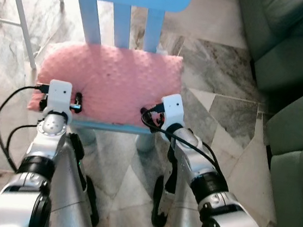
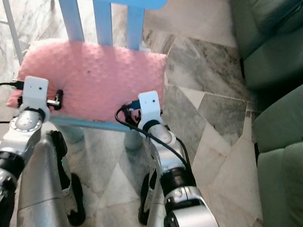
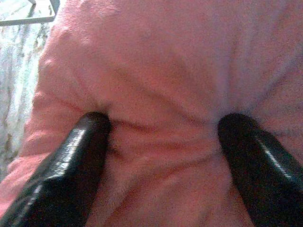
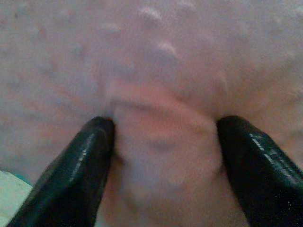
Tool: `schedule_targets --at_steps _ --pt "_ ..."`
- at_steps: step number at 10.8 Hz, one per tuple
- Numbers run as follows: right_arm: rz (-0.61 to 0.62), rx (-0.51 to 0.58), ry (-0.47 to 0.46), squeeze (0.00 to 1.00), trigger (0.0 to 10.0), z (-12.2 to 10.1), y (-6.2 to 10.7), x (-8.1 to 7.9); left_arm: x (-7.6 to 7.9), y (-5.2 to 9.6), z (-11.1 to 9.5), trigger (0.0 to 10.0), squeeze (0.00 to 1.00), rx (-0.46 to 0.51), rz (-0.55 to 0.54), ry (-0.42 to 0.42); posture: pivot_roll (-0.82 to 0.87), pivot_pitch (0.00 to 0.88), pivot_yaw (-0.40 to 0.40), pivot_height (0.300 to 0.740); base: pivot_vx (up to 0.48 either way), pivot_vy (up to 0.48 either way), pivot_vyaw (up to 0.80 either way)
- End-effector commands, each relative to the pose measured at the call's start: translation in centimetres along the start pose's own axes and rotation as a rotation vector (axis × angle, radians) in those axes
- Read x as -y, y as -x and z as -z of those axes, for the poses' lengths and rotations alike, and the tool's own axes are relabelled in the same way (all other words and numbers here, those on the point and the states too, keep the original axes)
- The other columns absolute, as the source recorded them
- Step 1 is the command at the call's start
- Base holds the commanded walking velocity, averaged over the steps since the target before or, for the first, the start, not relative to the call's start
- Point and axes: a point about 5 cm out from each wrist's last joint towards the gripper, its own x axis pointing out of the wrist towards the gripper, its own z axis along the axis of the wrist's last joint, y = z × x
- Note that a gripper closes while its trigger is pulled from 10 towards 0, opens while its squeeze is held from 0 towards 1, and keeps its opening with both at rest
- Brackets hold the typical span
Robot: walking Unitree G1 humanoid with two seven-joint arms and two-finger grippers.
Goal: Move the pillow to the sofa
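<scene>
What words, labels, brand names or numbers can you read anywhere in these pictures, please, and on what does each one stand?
None: no readable text stands on anything here.
The pink pillow is plain fabric with raised dots, no tag or print.
The blue chair and the green sofa carry no label.
The left gripper and right gripper, both pinching the pillow, have bare black fingers; faint ridges on one right finger are too blurred to read as characters.

You see a pink dimpled pillow, a light blue chair, a grey-green sofa, grey-veined marble floor, black fingers, silver arms.
</scene>
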Motion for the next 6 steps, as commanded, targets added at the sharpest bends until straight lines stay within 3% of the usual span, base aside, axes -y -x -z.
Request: schedule_targets --at_steps 1,6 --pt "0.004 -0.066 -0.016 0.00 0.0 1.7 0.2 -0.3 0.9 0.5 2.0 0.0 0.00 -0.072 0.027 0.004 -0.01 0.386 -0.119 0.466 0.000 0.000 0.00" --pt "0.074 -0.139 -0.125 0.00 0.0 4.0 1.0 1.5 1.0 0.1 2.0 0.0 0.00 -0.068 0.025 0.014 -0.02 0.375 -0.117 0.466 0.000 0.000 0.00"
